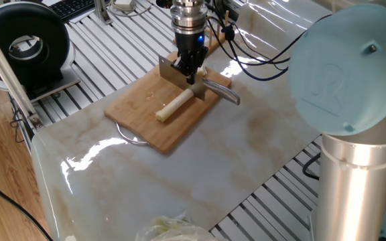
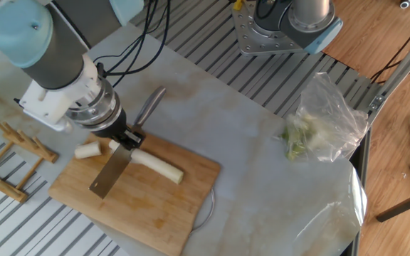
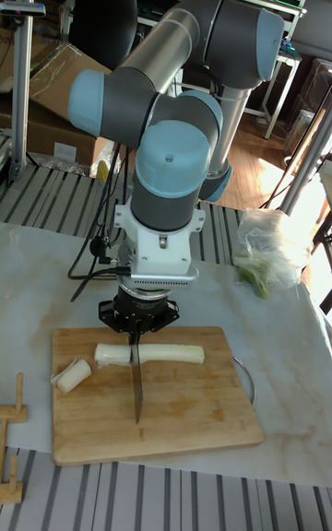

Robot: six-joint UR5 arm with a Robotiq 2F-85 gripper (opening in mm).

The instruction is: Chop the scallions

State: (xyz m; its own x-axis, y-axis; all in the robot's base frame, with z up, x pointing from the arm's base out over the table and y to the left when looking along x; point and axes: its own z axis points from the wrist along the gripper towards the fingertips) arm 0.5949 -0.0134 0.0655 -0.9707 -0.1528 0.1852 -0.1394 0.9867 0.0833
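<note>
the marble-look table (image 1: 179,181) carries a wooden cutting board (image 3: 175,411). the gripper (image 3: 136,328) hangs over the board's far part, its fingers clamped on the top edge of a cleaver-style knife (image 2: 112,172) whose blade stands on the scallions (image 3: 152,354). these are a thick cream-white stalk lying across the board, yellowish at one end, with short cut chunks (image 3: 72,374) near the board's edge. a raised round logo shows on the arm's blue cap; its letters are not clearly readable.
</note>
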